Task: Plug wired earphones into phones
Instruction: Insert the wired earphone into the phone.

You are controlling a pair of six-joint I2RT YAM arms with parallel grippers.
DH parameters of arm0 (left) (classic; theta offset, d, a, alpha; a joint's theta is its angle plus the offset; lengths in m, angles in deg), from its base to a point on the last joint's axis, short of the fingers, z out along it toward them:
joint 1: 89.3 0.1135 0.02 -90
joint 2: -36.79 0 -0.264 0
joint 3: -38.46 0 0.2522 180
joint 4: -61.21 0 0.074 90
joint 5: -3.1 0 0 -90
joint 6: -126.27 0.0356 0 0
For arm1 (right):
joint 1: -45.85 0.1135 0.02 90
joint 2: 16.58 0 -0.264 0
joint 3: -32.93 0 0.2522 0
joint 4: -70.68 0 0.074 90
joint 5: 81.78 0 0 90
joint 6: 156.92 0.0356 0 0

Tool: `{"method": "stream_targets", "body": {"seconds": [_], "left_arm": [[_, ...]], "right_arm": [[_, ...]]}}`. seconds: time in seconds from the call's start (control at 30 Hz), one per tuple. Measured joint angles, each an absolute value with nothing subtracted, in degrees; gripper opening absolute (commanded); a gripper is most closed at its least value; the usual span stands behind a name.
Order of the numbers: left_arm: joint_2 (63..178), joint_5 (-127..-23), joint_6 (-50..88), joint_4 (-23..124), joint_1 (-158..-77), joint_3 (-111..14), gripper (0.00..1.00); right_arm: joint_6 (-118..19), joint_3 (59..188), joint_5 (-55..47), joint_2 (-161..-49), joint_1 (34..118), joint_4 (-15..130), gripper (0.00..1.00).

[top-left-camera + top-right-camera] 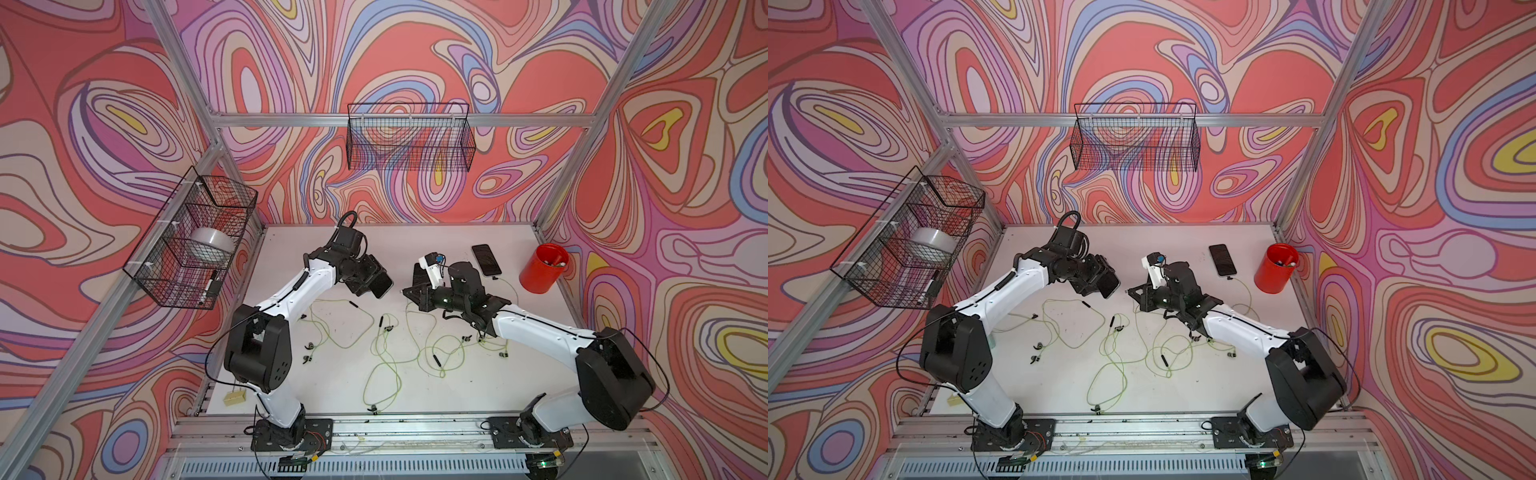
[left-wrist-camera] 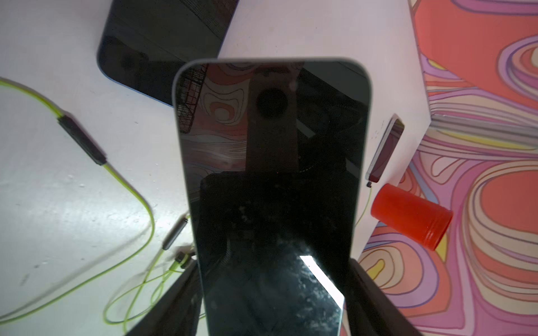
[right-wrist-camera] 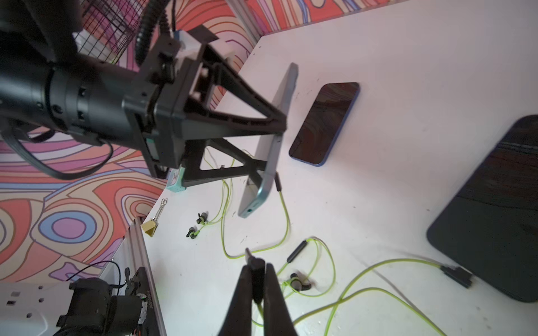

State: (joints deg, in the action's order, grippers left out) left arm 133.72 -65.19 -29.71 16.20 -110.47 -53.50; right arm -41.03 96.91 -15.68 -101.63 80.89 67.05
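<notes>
L grip [image 3: 273,151] clamps phone [image 2: 270,174] by side edges, raised so port end faces R | R grip [image 3: 257,269] pinched on plug [image 3: 249,254], tip fwd | aim: insert, not yet in

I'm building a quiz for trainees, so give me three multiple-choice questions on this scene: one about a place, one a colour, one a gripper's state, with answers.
1. Where on the table does the red cup stand? A) right edge B) left edge C) front edge
2. What colour are the earphone cables? A) blue B) yellow-green C) white
3. What is the right gripper doing? A) wide open B) shut, empty C) shut on a plug
Answers: 1 A, it stands far over on the robot's right; 2 B, bright loops lie across the table; 3 C, it pinches the dark plug.
</notes>
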Motion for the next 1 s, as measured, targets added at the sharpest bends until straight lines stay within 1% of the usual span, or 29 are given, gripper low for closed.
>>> {"method": "stream_targets", "body": {"seconds": [0.2,0.43,0.7,1.0], "left_arm": [[128.1,-64.2,-43.5,24.7,-110.7,-46.8,0.00],[123.8,-65.0,-55.4,31.3,-110.7,-39.9,0.00],[123.2,-65.3,-61.2,34.5,-110.8,-37.7,0.00],[122.9,-65.3,-61.9,36.2,-110.8,-37.7,0.00]], "right_arm": [[-41.1,95.2,-9.4,-102.0,85.0,71.2,0.00],[-41.0,94.7,-2.5,-102.9,88.1,75.5,0.00],[-40.5,94.7,3.2,-103.5,88.9,78.3,0.00],[-40.2,94.7,5.4,-103.6,89.0,78.8,0.00]]}}
